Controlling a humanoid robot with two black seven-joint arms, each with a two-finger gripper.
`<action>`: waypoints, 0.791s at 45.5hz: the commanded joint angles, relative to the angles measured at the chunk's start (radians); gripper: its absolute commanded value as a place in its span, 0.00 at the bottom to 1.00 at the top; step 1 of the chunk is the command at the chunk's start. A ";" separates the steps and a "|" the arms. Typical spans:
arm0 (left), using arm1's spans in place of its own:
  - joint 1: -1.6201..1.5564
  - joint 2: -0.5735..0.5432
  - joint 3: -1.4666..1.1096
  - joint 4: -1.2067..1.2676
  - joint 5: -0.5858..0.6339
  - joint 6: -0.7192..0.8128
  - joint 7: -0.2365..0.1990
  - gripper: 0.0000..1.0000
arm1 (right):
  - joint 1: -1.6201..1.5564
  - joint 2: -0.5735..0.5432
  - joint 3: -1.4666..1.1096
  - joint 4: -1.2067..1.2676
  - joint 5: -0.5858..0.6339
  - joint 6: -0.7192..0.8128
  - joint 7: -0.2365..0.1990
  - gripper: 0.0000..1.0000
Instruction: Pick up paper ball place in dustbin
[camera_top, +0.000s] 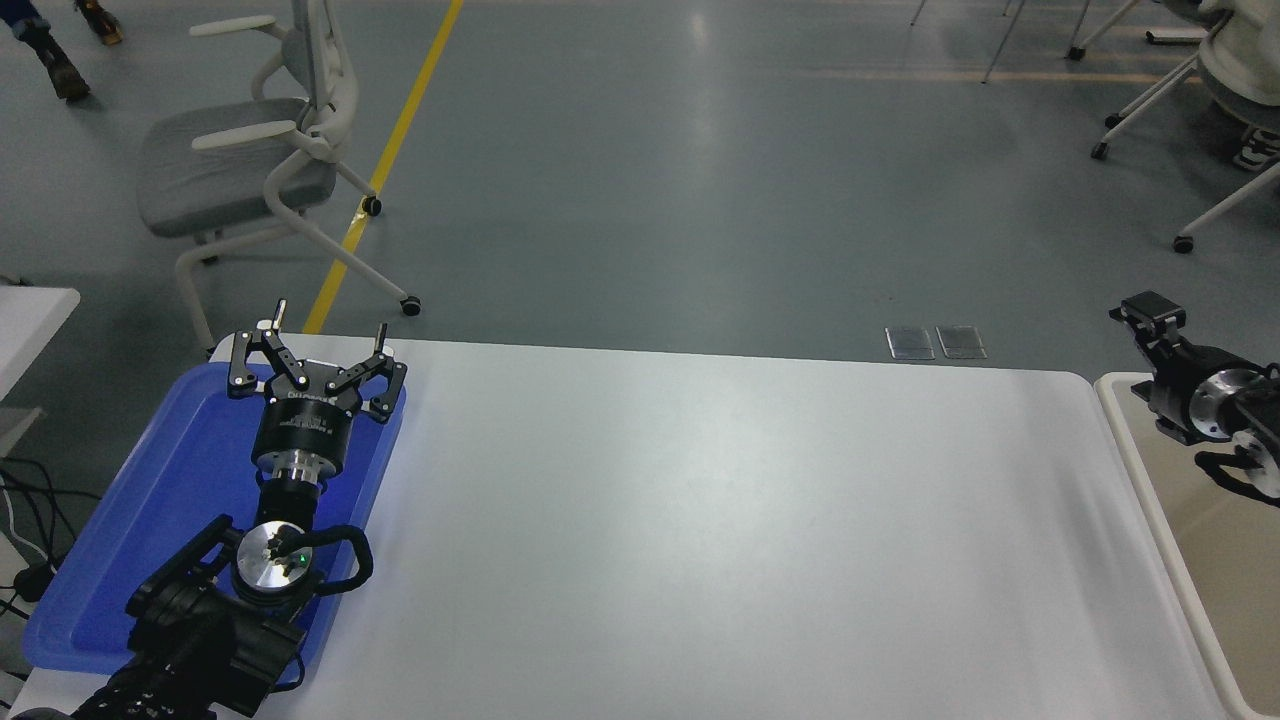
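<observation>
The dustbin (1112, 392), cream-beige inside with a rounded white rim, stands at the table's right end and is cut off by the picture's edge. My right gripper (1146, 311) comes in from the right edge and hangs over the dustbin's far left corner, pointing up and to the left. Nothing shows in it. The paper ball is not in view. My left gripper (330, 335) is parked over the blue tray (190, 470) at the lower left, open and empty.
The white table (720, 520) runs from the blue tray to the dustbin. A grey office chair (240, 160) stands beyond the table's far left corner. More chairs stand at the top right. A person's feet (50, 40) show at the top left.
</observation>
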 joint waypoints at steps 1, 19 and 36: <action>0.000 0.000 0.000 0.000 0.000 0.000 0.000 1.00 | -0.035 -0.034 0.338 0.252 0.066 0.000 -0.012 1.00; 0.000 0.000 0.000 0.000 0.000 0.000 0.000 1.00 | -0.156 -0.013 0.473 0.438 0.480 0.179 -0.003 1.00; 0.000 0.000 0.000 0.000 0.000 0.000 0.000 1.00 | -0.362 0.098 0.662 0.435 0.513 0.385 -0.001 1.00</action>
